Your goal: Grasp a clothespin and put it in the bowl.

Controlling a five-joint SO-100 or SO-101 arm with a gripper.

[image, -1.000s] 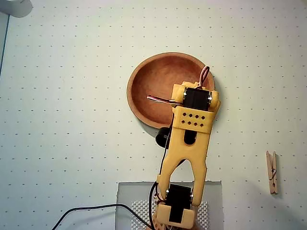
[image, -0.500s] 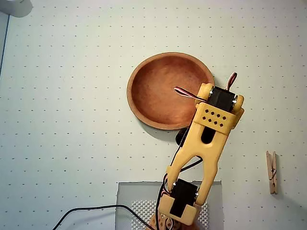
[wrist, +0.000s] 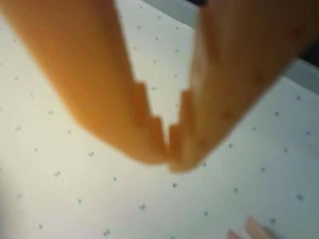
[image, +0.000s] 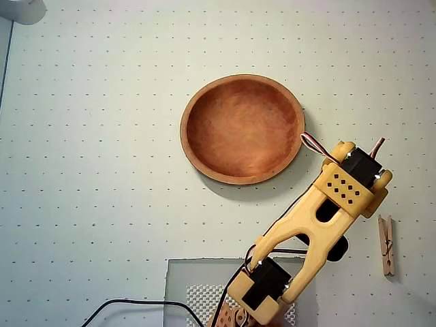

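Note:
The reddish-brown wooden bowl [image: 242, 129] stands empty at the middle of the overhead view. The light-wood clothespin [image: 387, 245] lies flat on the table at the right, pointing up and down, just right of the yellow arm [image: 320, 218]. In the overhead view the arm's wrist [image: 354, 178] hides the fingers. In the wrist view my gripper [wrist: 169, 152] fills the frame, blurred. Its toothed fingertips [wrist: 149, 134] touch with nothing between them, above the dotted table. A small pale tan end [wrist: 255, 230] at the bottom edge may be the clothespin.
The white dotted table [image: 88, 170] spreads around the bowl. A grey mat [image: 197, 279] lies under the arm's base at the bottom, with a black cable [image: 129, 303] running left. A pale round object [image: 24, 10] sits in the top left corner.

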